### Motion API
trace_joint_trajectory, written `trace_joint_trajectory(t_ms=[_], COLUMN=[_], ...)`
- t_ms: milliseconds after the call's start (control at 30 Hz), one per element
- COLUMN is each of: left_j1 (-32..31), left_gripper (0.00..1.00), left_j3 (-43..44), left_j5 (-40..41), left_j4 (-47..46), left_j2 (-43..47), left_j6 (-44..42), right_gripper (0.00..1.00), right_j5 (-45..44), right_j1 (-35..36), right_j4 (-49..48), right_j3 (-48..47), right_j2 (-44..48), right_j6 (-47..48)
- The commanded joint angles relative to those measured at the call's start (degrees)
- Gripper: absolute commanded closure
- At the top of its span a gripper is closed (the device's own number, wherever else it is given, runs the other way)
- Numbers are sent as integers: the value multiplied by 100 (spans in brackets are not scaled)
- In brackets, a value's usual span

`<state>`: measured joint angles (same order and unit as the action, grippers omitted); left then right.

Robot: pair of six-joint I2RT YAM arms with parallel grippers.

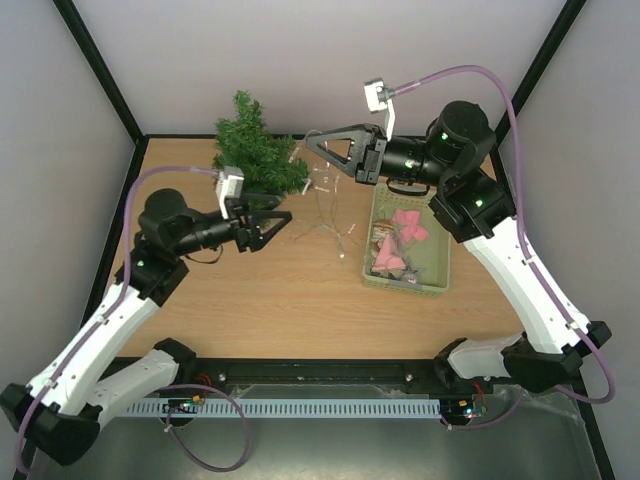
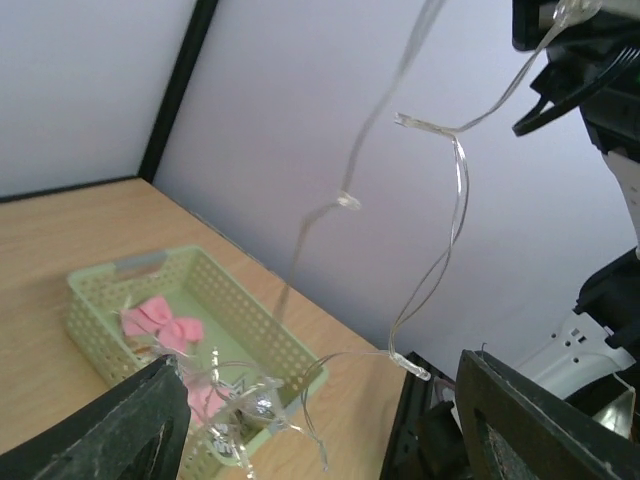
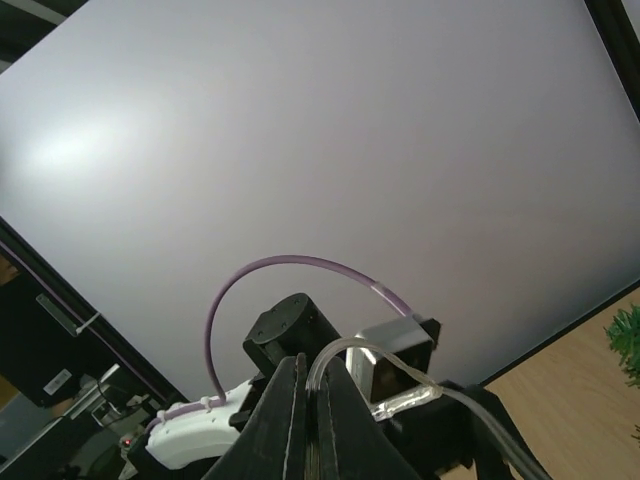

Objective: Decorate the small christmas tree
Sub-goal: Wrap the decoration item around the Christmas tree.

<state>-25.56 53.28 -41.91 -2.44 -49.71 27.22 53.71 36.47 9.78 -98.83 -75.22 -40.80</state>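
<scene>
Pale grey walls and a black frame close in a light wooden table (image 1: 250, 300) seen from above. At the upper left of the overhead view, against the back wall, lies or leans the small christmas tree (image 1: 255, 150), bushy and dark green; whether it stands upright cannot be told, and no ornament shows on its branches. Just below and right of it the left gripper (image 1: 282, 228) points toward the centre of the frame with its jaws spread and nothing between them. Right of that, a clear string of small lights (image 2: 425, 126) hangs in loose loops, its lower end hanging left of the basket. At the top centre the right gripper (image 1: 313, 140) is clamped tight on the upper part of this string, holding it in the air just right of the tree. On the right of the frame sits a pale green perforated plastic basket (image 1: 405, 287) containing pink fabric bows (image 1: 408, 224) and some silvery pieces too small to identify. By this evidence the decorating has barely begun: the lights are lifted but not draped, and the bows wait in the basket.
</scene>
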Motion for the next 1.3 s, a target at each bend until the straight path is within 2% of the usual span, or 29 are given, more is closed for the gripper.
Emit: trace_joint_trajectory(t_ms=[0, 200, 400, 533, 833, 1100, 1267], left_j1=[-566, -1087, -1214, -1223, -1370, -1487, -1496], left_gripper=[27, 34, 41, 41, 29, 22, 21], left_j3=[-89, -77, 44, 42, 104, -10, -21], left_j5=[422, 1026, 1496, 1709, 568, 279, 72], left_j4=[-590, -679, -783, -975, -1330, -1400, -1352], left_j2=[-356, -942, -1363, -1497, -1846, -1706, -1717], left_j6=[-118, -417, -540, -565, -391, -426, -447], right_gripper=[98, 98, 98, 98, 98, 98, 98], right_j5=[97, 85, 143, 143, 110, 92, 84], right_j1=[43, 45, 45, 44, 45, 42, 37], right_j4=[-594, -668, -800, -916, -914, -908, -943], right_j3=[259, 464, 641, 794, 966, 1022, 1083], right_j2=[140, 291, 471, 644, 771, 759, 803], right_j6=[-172, -131, -130, -174, -104, -66, -43])
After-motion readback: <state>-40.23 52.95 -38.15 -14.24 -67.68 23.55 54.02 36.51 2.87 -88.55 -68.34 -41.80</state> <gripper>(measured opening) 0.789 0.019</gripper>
